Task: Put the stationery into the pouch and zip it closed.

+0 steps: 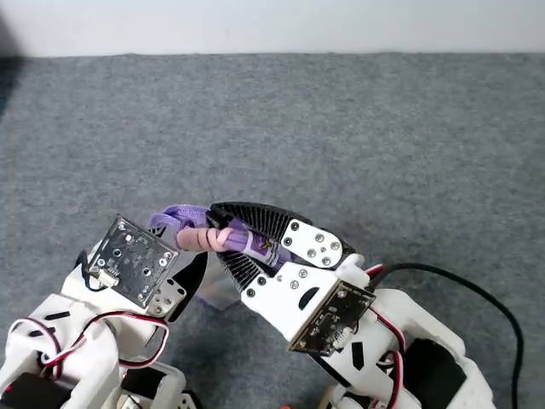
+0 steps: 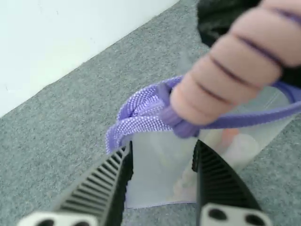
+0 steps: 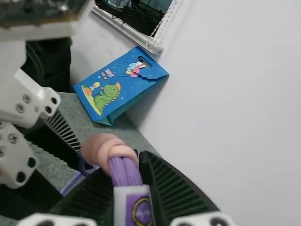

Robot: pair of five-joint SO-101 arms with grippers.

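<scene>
Although the right gripper (image 1: 220, 234) is partly covered by its own white wrist in the high view, its black fingers are clearly clamped on the pouch's purple strap (image 1: 209, 239). The strap's pink ribbed wrap sticks out past them. Just beyond that wrap lies the purple zipper edge of the pouch (image 1: 177, 216). The left arm's camera board (image 1: 132, 260) blocks whatever is beneath it. A black cable (image 1: 477, 294) curves over the grey mat (image 1: 341, 128) beside the right arm's base.

In the left wrist view, the translucent pouch stands directly ahead of the left gripper (image 2: 161, 155), zipper edge uppermost. That gripper does not have hold of it. The strap's pink wrap hangs just above the pouch mouth and covers part of the zipper. Pale and orange shapes inside the pouch are too vague to name.

In the right wrist view, the strap runs straight out between the clenched fingers, pink wrap foremost. Beyond it a blue dinosaur gift bag (image 3: 120, 84) leans against the white wall (image 3: 225, 94). The left arm's white links (image 3: 19, 113) crowd one side, and a sliver of purple zipper peeps out beside the fingers.
</scene>
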